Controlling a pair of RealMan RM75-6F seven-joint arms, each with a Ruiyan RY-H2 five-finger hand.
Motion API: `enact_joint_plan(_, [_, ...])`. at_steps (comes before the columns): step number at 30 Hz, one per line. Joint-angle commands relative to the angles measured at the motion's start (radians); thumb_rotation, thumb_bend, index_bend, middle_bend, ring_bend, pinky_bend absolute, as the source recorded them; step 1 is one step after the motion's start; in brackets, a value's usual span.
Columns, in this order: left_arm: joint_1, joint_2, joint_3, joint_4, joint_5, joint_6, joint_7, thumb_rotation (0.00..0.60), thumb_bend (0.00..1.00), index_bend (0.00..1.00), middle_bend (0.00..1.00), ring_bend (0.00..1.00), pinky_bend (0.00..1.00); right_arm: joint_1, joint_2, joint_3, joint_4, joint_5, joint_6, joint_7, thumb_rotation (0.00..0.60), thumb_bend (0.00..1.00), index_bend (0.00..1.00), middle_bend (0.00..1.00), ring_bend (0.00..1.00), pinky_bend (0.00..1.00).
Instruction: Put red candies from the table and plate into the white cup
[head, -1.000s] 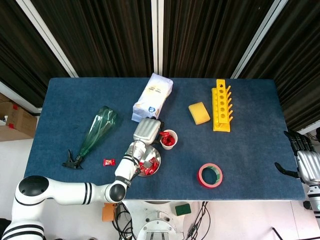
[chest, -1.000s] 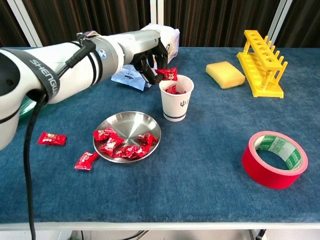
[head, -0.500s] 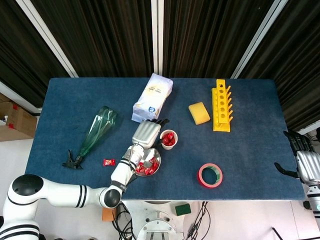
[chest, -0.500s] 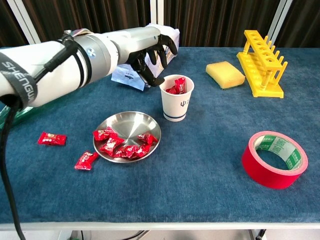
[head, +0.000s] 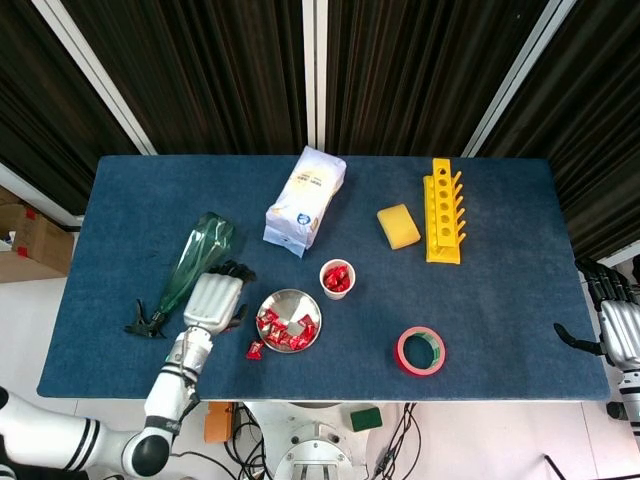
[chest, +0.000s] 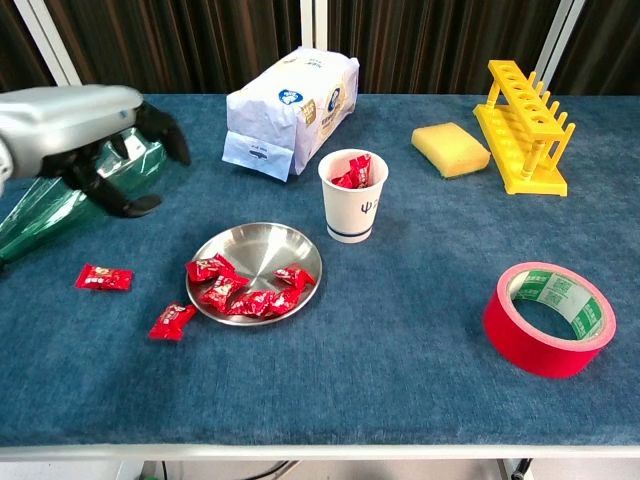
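Chest view shows our left hand (chest: 95, 140) empty, fingers apart and curled downward, hovering above the table (chest: 420, 330) over the loose candy (chest: 104, 277) at the left edge. We judge the step in hand to be picking that piece up. To do it well we should lower straight down, pinch the wrapper across its short side, and keep clear of the green spray bottle (chest: 60, 195) lying just behind. A second loose candy (chest: 171, 320) lies just beside the rim of the plate (chest: 262, 248).

Largest container first: the steel plate holds a cluster of red candies (chest: 245, 293) bunched along its near edge, with the far half bare. The white cup (chest: 352, 196) stands upright just beyond the plate and already holds several red candies (chest: 351, 172), reaching about to its rim.

Our right hand (head: 618, 325) sits at the far right table edge in the head view, off the work; its fingers look loosely spread, holding nothing.
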Motion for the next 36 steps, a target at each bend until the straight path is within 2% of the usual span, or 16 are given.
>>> enact_joint_plan(1, [0.089,0.006,0.074,0.084,0.094,0.030,-0.097,0.600,0.36,0.32,0.26,0.16,0.28,-0.001,-0.002,-0.001,-0.003,-0.001,0.002,-0.008,0.600,0.22,0.00,0.00,0.00,0.00])
enact_joint_plan(7, [0.144,-0.025,0.095,0.189,0.141,-0.012,-0.175,0.600,0.36,0.33,0.27,0.16,0.28,-0.001,-0.008,-0.003,-0.006,-0.005,0.005,-0.024,0.600,0.22,0.00,0.00,0.00,0.00])
enact_joint_plan(14, [0.201,-0.040,0.113,0.249,0.188,-0.052,-0.248,0.600,0.37,0.34,0.27,0.16,0.28,-0.006,-0.005,0.003,-0.006,0.003,0.014,-0.016,0.600,0.22,0.00,0.00,0.00,0.00])
enact_joint_plan(22, [0.236,-0.072,0.104,0.328,0.242,-0.087,-0.272,0.600,0.37,0.36,0.28,0.16,0.28,-0.004,-0.003,0.000,-0.006,-0.001,0.006,-0.015,0.600,0.22,0.00,0.00,0.00,0.00])
enact_joint_plan(36, [0.271,-0.086,0.074,0.343,0.267,-0.132,-0.243,0.600,0.37,0.42,0.28,0.16,0.28,-0.005,-0.003,0.001,-0.008,0.001,0.005,-0.018,0.600,0.22,0.00,0.00,0.00,0.00])
